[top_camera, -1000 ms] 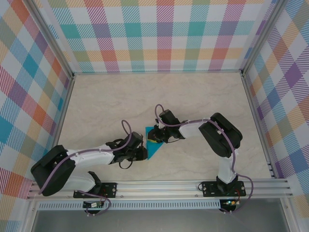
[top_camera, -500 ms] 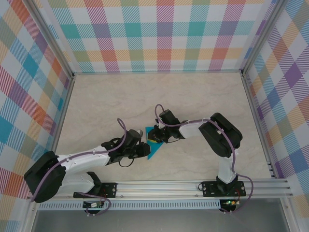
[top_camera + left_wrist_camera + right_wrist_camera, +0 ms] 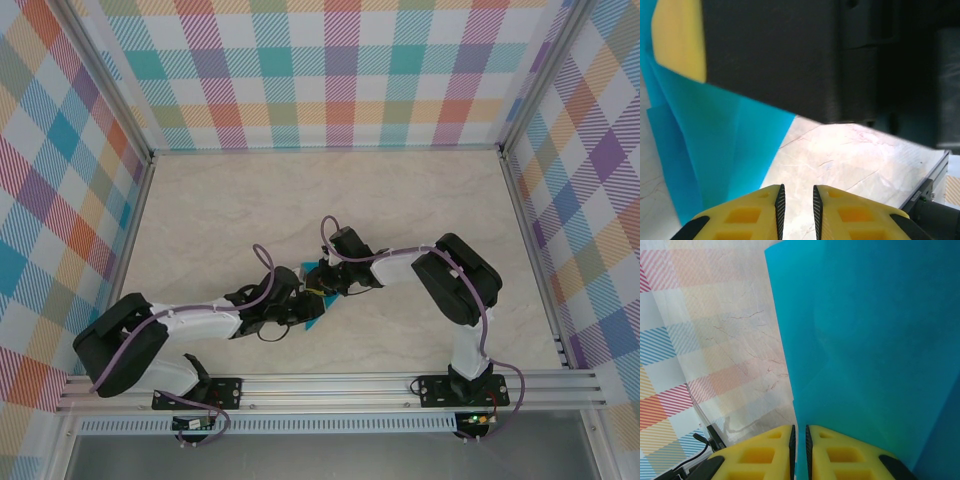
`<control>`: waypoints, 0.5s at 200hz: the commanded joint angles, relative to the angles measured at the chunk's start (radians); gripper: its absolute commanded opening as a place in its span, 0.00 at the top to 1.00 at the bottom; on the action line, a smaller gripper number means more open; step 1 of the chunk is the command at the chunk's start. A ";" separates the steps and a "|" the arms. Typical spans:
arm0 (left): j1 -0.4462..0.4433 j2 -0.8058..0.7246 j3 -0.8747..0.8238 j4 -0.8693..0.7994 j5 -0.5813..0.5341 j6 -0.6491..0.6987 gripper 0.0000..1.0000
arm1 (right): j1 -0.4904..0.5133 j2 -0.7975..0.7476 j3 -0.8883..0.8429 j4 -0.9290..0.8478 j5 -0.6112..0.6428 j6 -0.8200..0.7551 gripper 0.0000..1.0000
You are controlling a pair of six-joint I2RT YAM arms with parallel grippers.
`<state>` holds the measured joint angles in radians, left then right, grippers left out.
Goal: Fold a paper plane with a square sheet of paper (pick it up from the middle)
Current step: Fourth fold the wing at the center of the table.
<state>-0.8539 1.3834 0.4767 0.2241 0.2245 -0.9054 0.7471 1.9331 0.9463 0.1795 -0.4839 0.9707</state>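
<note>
The table is a pale marbled top walled in on three sides by checked panels. Both arms reach in from its near edge and meet a little nearer that edge than the centre. The left arm lies low and stretched out from the near left corner. The right arm doubles back from the near right corner, so the two wrists come at the same spot from opposite sides. That suits work which likely needs one side to hold while the other creases.

The sheet of paper is at that meeting point between the two wrists, mostly hidden from above by them. It is teal, and the left wrist view shows it already creased, with lengthwise fold lines and one layer behind another. From the right wrist it looks like a broad flat panel running away from the fingers.

The right gripper has its yellow jaws pressed nearly together. The paper's edge runs down into the slit between them, so it is pinching the sheet, probably to keep it steady for the next fold.

The left gripper sits just beside the paper's lower part, close under the other gripper's black body. Its jaws are narrowly parted with bare table showing through the gap, and they grip nothing. It looks poised to press or nip a fold.
</note>
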 commanded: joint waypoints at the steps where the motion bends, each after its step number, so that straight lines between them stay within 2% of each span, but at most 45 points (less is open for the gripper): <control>1: 0.008 0.025 -0.023 -0.008 0.004 -0.008 0.76 | 0.009 0.063 -0.024 -0.091 0.030 -0.013 0.84; 39: 0.008 0.020 -0.074 -0.042 -0.037 -0.021 0.76 | 0.009 0.064 -0.027 -0.090 0.032 -0.012 0.84; 100: 0.008 -0.038 -0.152 -0.035 -0.015 -0.053 0.76 | 0.009 0.067 -0.024 -0.095 0.032 -0.014 0.83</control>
<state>-0.8482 1.3758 0.3740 0.2703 0.2016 -0.9360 0.7471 1.9350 0.9463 0.1829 -0.4885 0.9707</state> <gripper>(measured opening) 0.237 0.165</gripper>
